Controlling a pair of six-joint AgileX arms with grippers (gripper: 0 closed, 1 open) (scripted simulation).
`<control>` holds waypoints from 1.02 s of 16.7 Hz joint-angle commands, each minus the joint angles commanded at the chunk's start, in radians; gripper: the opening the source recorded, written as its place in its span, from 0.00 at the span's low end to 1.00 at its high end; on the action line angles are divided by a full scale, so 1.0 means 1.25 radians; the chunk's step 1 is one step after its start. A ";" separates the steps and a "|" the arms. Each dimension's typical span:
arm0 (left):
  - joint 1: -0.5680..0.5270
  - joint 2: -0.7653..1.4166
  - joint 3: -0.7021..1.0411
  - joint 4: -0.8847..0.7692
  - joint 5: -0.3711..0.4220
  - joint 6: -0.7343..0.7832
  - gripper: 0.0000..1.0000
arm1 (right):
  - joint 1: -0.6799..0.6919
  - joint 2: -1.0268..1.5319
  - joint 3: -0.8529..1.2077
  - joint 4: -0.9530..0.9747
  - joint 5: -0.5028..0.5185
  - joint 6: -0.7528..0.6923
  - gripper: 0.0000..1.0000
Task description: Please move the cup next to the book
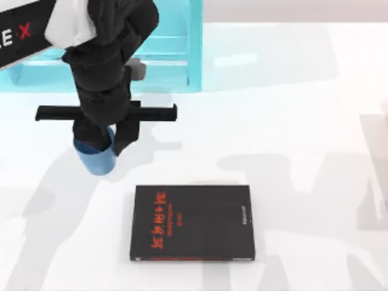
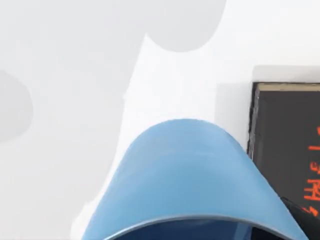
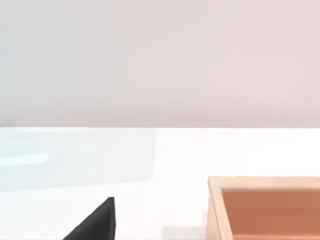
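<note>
The small translucent blue cup (image 1: 94, 159) sits left of the table's middle, just up and left of the book's far left corner. My left gripper (image 1: 108, 140) comes down on it from above, shut on its rim with one dark finger (image 1: 125, 134) outside the wall. In the left wrist view the cup (image 2: 185, 175) looms close, and the book's edge (image 2: 287, 140) lies beside it. The flat black book (image 1: 193, 223) lies near the front centre, with red lettering along its left side. A gap of bare table separates cup and book.
A large turquoise shelf unit (image 1: 170, 54) stands at the back left, behind my left arm. The right wrist view shows the black tip of my right gripper's finger low in the view and a shallow wooden box (image 3: 265, 205) beside it. White tabletop (image 1: 303, 133) stretches to the right.
</note>
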 joint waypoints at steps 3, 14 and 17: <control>0.007 0.003 -0.031 0.033 0.000 0.001 0.00 | 0.000 0.000 0.000 0.000 0.000 0.000 1.00; 0.018 0.029 -0.167 0.199 0.001 0.021 0.08 | 0.000 0.000 0.000 0.000 0.000 0.000 1.00; 0.018 0.029 -0.167 0.199 0.001 0.021 0.30 | 0.000 0.000 0.000 0.000 0.000 0.000 1.00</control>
